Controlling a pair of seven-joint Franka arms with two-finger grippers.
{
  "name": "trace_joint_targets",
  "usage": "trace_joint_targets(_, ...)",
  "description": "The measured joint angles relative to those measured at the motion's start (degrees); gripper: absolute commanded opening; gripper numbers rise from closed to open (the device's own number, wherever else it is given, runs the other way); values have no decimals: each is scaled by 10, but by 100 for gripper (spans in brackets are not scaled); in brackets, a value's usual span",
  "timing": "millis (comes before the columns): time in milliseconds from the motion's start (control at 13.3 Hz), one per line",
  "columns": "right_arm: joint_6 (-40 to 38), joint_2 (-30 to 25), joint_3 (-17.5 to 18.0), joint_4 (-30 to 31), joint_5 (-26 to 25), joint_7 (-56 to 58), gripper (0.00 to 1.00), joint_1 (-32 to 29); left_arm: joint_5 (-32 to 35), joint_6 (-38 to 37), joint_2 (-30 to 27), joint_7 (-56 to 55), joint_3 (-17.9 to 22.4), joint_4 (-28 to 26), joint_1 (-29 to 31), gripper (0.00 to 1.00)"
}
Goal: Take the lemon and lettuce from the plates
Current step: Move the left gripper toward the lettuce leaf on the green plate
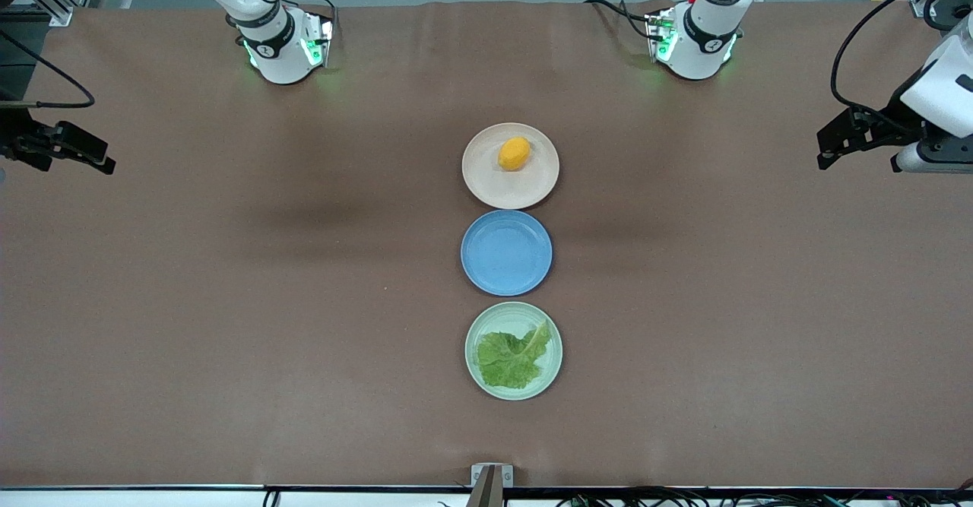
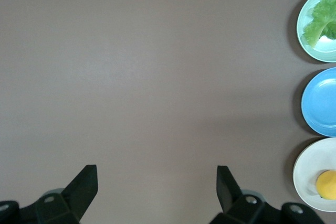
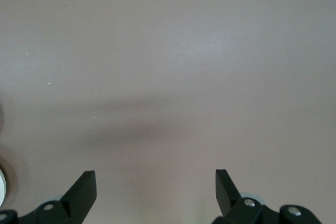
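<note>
The lemon (image 1: 514,153) lies on the beige-pink plate (image 1: 483,176), the plate farthest from the front camera. The lettuce (image 1: 513,356) lies on the mint green plate (image 1: 502,320), the nearest one. My left gripper (image 1: 825,151) hangs open and empty over bare table at the left arm's end, well away from the plates. My right gripper (image 1: 103,156) hangs open and empty over the right arm's end. The left wrist view shows its open gripper (image 2: 156,182), the lettuce (image 2: 323,19) and the lemon (image 2: 326,184). The right wrist view shows only its open gripper (image 3: 156,184) over the tabletop.
A blue plate (image 1: 506,252) with nothing on it sits between the two task plates, all three in a row at mid-table. The brown table (image 1: 228,302) spreads wide on both sides of the row. Both arm bases stand along the edge farthest from the front camera.
</note>
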State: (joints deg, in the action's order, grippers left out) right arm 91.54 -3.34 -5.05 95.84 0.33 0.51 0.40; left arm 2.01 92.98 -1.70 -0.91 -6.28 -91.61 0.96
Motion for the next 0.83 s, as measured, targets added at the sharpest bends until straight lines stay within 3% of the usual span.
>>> trace_joint_targets(452, 25, -7, 1, 10, -1, 0, 100, 0, 0, 21, 35, 26, -7, 1, -6, 100)
trace_joint_targets(829, 31, -8, 2, 11, -1, 1, 100, 0, -1, 187, 184, 7, -42, 35, -56, 100)
